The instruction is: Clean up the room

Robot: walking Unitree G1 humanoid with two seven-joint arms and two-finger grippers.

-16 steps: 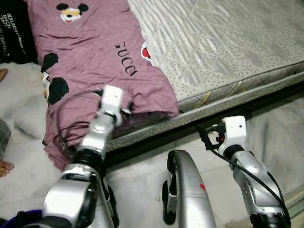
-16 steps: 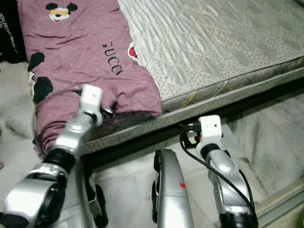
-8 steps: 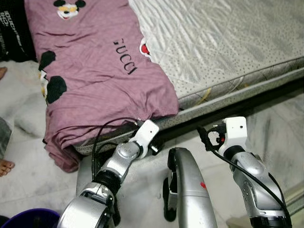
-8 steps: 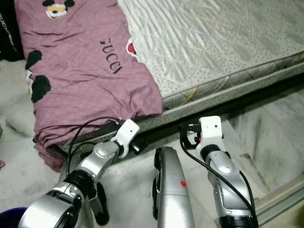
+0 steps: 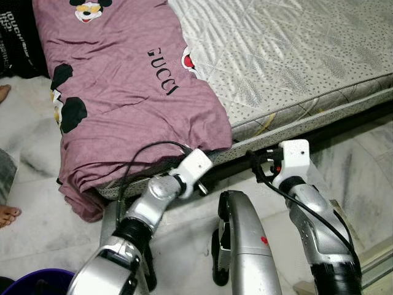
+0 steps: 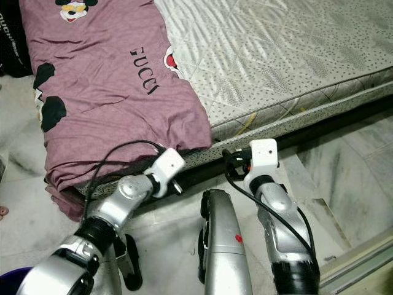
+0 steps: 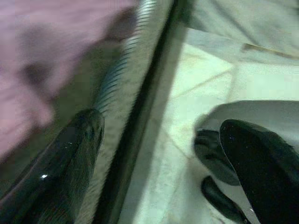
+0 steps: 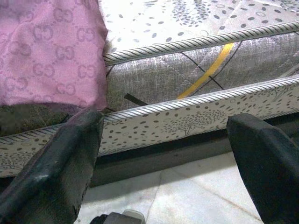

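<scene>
While we face the bed, a pink sheet (image 5: 129, 92) printed with cartoon mice lies spread over the left part of the mattress (image 5: 288, 55), its lower end hanging over the edge toward the marble floor (image 5: 37, 227). Our left pincer (image 7: 159, 154) sits low at the mattress edge, just below the sheet's hanging corner, fingers spread wide and gripping nothing. Our right pincer (image 8: 163, 154) points at the mattress side near that same corner, likewise released. A person's bare foot (image 5: 7, 215) rests on the floor at far left.
</scene>
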